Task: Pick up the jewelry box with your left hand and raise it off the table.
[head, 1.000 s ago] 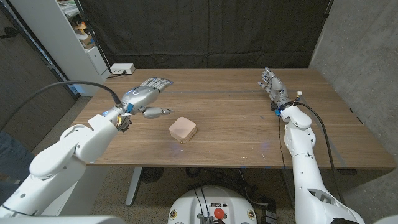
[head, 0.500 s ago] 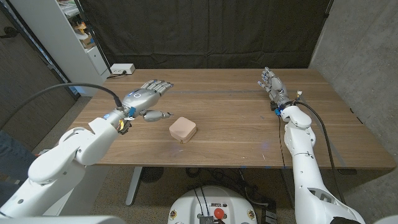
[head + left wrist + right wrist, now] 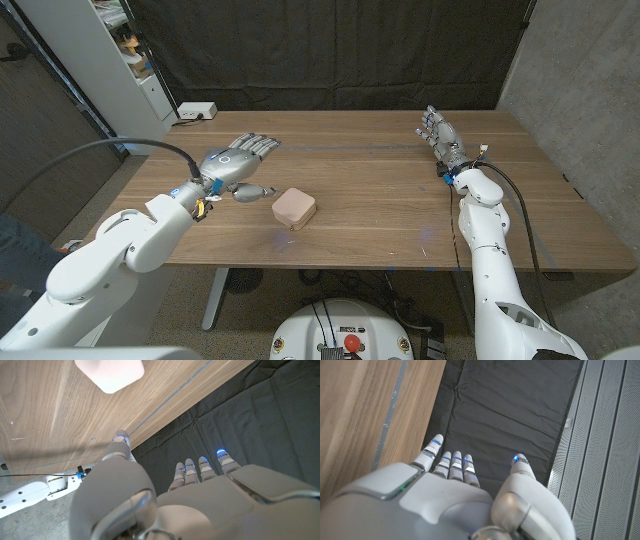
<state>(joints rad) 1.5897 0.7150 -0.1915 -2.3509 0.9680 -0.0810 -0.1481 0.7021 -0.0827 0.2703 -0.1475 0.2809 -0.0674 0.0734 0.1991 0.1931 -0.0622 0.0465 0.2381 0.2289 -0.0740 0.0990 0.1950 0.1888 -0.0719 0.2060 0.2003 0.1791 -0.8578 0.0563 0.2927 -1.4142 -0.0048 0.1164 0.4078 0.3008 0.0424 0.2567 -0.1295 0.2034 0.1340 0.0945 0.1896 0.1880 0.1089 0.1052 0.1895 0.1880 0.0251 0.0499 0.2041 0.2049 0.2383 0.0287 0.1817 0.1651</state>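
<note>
Dark curtain hangs behind your wooden table (image 3: 380,215), where one unlabelled pink jewelry box (image 3: 294,207) sits left of centre. Your left hand (image 3: 236,165) hovers just left of it, fingers spread and empty; your right hand (image 3: 440,137) is far right, fingers apart.

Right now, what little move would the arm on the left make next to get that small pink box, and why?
Probably the left hand should slide a bit farther toward the jewelry box and lower around it. Its fingers are spread and hold nothing, and a gap of bare table separates its thumb from the box, so it cannot close on it yet. The right hand waits open at the far side.
</note>
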